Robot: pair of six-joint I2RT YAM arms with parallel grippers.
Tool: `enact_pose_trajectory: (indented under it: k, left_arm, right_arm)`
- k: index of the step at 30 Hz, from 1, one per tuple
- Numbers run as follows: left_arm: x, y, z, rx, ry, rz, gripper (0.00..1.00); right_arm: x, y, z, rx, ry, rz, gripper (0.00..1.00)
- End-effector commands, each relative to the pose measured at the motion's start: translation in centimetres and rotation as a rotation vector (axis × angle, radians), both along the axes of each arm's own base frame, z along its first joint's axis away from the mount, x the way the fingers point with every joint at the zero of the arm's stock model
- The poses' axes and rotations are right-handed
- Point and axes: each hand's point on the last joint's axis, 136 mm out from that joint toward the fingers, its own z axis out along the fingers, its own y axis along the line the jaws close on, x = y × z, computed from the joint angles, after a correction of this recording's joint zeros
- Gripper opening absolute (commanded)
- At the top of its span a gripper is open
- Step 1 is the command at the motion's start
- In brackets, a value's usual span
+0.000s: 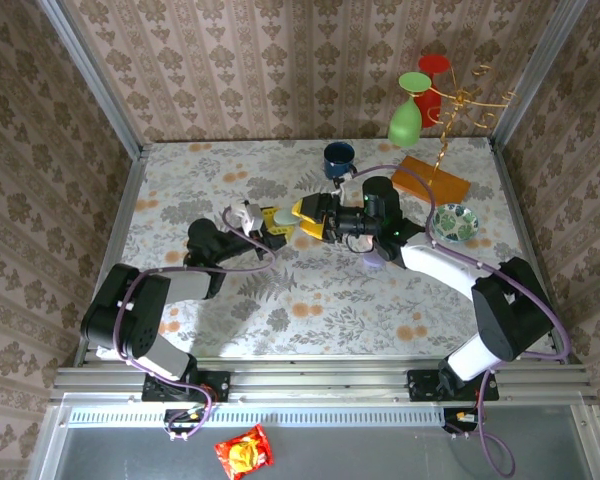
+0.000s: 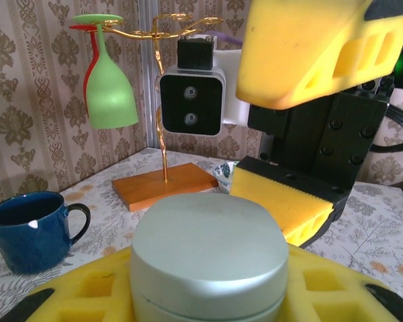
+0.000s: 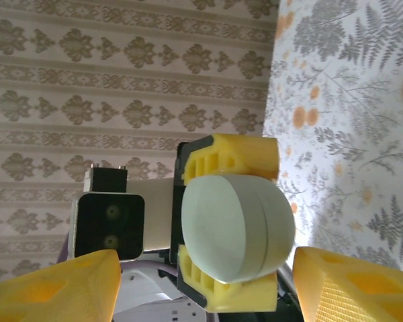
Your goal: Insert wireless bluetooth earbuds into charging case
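Left gripper [image 1: 277,218]: closed on the case [image 2: 208,258]. The round, pale greenish-white case is clamped between the two yellow foam left fingers [image 3: 236,157], one pad pressed against each side wall. The lid is seen seated on the base, with a thin seam running round the middle.

Right gripper [image 1: 308,217]: open. The yellow right fingers [image 3: 54,290] are spread wide and nothing is gripped between them. The case is found just ahead of the right fingertips, in line with the gap. Whether a pad touches it cannot be told. In the left wrist view, one right finger is seen above and beyond the case. The other sits low, just beside its far right edge.

Both grippers are held tip to tip over the middle of the floral table [image 1: 310,300].

Noted beyond the left fingers:
- A blue mug [image 2: 30,228] stands upright, off to the left.
- A wooden base [image 2: 164,191] carries a gold rack [image 2: 163,134] straight ahead.
- A green glass [image 2: 109,87] is hung upside down from the rack, with a red glass [image 2: 87,70] behind it.

A patterned bowl [image 1: 452,222] is seen well apart from the right fingers, back beside the right arm. A snack packet [image 1: 244,452] lies off the table, far from both sets of fingers.
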Motion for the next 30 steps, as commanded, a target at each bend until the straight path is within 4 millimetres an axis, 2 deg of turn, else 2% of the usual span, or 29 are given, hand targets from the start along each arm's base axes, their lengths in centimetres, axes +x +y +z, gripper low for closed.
enact_pose_trajectory:
  k: [1,7,9,11,15,18,20,21,24,30]
  left_arm:
    - [0.3,-0.5,2.5,-0.055,-0.011,-0.007,0.35]
    - [0.4,-1.1,2.6,-0.069,0.033,-0.033,0.35]
    - [0.2,-1.2,2.6,-0.065,0.03,-0.045,0.35]
    - [-0.1,-1.4,2.6,-0.061,0.023,-0.063,0.35]
    - [-0.7,-1.4,2.7,-0.055,0.012,-0.09,0.35]
    - [-1.3,-1.5,2.6,-0.051,0.009,-0.109,0.36]
    - [-1.4,-1.6,2.7,-0.051,0.011,-0.115,0.36]
    - [-1.6,-1.8,2.7,-0.05,0.009,-0.122,0.36]
    - [-1.6,-1.9,2.6,-0.048,0.009,-0.129,0.36]
    - [-1.8,-1.9,2.3,-0.042,0.009,-0.135,0.38]
  right_arm:
    - [-0.2,0.3,0.6,0.055,-0.009,0.036,0.68]
    - [-0.1,0.1,0.4,0.075,-0.003,0.034,0.63]
    - [0.0,-0.1,0.3,0.077,-0.003,0.026,0.57]
    - [0.2,-0.3,0.1,0.078,-0.001,0.015,0.44]
    - [0.2,-0.5,0.1,0.081,0.001,0.012,0.39]
    - [0.2,-0.6,-0.2,0.079,0.008,0.01,0.4]
    - [0.2,-0.6,-0.4,0.074,0.011,0.01,0.49]
    - [0.3,-0.5,-0.3,0.076,0.008,0.011,0.5]
    - [0.3,-0.5,-0.2,0.082,-0.001,0.013,0.5]
    - [0.2,-1.0,-0.4,0.064,-0.031,0.005,0.26]
